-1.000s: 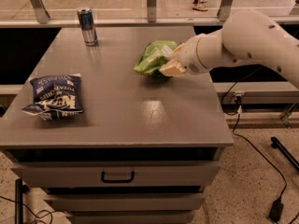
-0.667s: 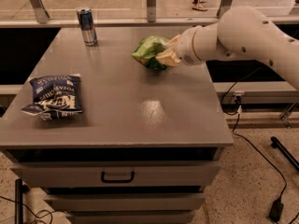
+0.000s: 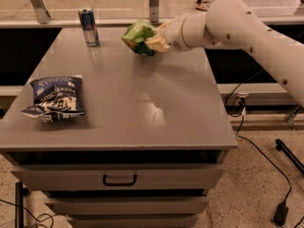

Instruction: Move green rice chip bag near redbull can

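The green rice chip bag is crinkled and light green, held in the air over the far middle of the grey table. My gripper is shut on its right side, reaching in from the right on the white arm. The redbull can stands upright at the table's far left, a short way to the left of the bag.
A dark blue chip bag lies at the table's left front. The table has a drawer with a handle below. Cables run over the floor at the right. A window rail stands behind the table.
My gripper has carried the green bag leftward and toward the far edge, closer to the can. The can and the blue bag have not moved.
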`<state>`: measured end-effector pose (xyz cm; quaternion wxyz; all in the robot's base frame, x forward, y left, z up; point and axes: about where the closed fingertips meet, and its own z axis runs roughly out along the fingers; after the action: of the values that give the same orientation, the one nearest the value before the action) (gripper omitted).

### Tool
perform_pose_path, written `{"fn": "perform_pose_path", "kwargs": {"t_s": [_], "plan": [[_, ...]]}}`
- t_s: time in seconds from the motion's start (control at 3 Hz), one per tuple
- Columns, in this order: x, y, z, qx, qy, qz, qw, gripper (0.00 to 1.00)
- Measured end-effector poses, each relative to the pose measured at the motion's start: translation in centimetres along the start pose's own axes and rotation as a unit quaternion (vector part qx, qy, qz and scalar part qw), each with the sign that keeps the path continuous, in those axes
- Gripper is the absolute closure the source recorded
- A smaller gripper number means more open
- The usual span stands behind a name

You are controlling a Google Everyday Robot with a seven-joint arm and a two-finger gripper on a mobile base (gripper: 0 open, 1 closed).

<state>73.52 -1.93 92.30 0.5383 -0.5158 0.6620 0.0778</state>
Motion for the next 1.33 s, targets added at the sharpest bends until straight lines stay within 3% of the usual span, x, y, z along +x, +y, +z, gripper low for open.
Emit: {"fn": "perform_pose_path", "kwargs": {"t_s": [1.33], "plan": [[-2.8, -0.2, 10.1, -0.046, -0.041, 0.003, 0.9981, 1.00]]}}
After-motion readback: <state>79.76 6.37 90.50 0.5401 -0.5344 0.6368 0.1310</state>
